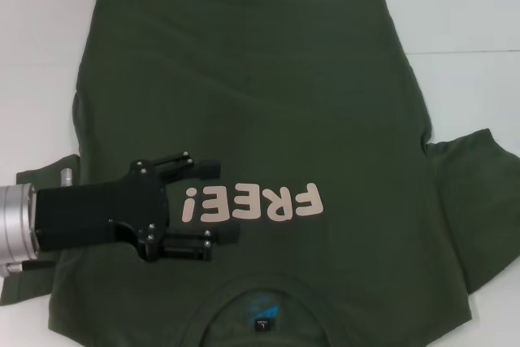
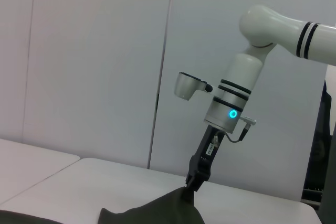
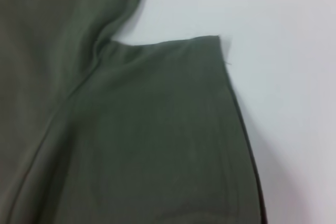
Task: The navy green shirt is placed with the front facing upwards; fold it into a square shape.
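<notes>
Dark olive-green cotton T-shirt (image 1: 268, 119) flat, lettering up | left hand (image 1: 213, 201) wide, empty, beside lettering, poised to fold | right hand (image 2: 192, 181) at sleeve, grip unclear

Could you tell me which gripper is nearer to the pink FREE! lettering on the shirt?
The left. The left gripper hovers open over the dark olive green shirt, jaws right beside the FREE! lettering. The right gripper sits out at the shirt's far edge.

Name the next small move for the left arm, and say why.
Probably lower the left gripper toward the left sleeve and close on it: its fingers are open above the dark olive green shirt, which lies flat, front up, not yet folded.
</notes>
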`<action>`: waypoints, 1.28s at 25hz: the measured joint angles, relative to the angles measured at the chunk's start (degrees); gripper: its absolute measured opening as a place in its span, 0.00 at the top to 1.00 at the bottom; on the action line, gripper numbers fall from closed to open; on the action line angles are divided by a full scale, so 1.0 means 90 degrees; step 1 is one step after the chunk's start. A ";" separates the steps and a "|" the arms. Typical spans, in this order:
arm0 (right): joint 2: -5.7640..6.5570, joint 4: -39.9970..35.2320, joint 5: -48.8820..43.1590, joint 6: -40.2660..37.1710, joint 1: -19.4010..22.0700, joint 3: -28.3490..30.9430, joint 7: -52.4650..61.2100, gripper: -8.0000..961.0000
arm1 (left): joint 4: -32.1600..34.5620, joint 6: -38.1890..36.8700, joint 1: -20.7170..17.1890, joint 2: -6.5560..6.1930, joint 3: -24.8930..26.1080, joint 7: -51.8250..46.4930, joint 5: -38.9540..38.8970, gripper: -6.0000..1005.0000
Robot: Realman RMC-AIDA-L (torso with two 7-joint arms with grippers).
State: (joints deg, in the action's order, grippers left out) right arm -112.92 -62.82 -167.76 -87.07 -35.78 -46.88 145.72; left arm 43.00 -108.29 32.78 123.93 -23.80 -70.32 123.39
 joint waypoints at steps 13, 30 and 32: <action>0.0023 0.0017 -0.0013 0.0616 -0.0011 0.0010 0.0000 0.99 | -0.0026 0.0155 0.0043 0.0000 -0.0012 0.0000 -0.0008 0.16; -0.0367 -0.0094 0.0893 0.0323 -0.0532 -0.0056 -0.0491 0.98 | -0.0100 0.0220 0.0069 -0.0001 -0.0012 -0.0007 -0.0030 0.16; -0.0465 -0.0243 0.1018 0.0187 -0.0603 -0.0074 -0.0570 0.98 | -0.0101 0.0220 0.0069 -0.0001 -0.0012 -0.0010 -0.0039 0.16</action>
State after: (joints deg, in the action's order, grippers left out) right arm -117.10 -65.01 -158.60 -85.38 -41.20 -47.55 140.59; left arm 42.09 -106.31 33.40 123.92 -23.91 -70.41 123.04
